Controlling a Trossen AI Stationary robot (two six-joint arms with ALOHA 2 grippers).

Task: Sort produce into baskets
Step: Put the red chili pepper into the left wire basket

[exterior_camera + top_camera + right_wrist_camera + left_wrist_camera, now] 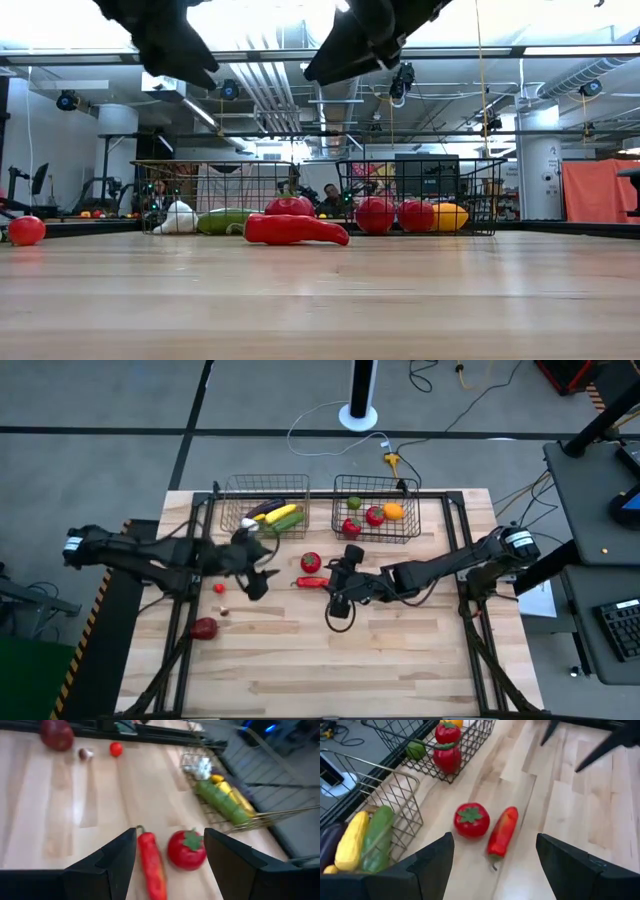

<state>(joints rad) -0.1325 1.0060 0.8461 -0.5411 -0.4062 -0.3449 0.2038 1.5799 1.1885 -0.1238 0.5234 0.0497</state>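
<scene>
Wooden table (400, 660) holds glossy red pepper (311, 582), tomato (310, 562); both fingers spread, empty.

I see a pale wooden table (330, 660) of matt planks, two thin wire-mesh baskets (265, 510) at upper centre, a glossy plastic-looking tomato (471, 820) and red pepper (503, 831).
</scene>
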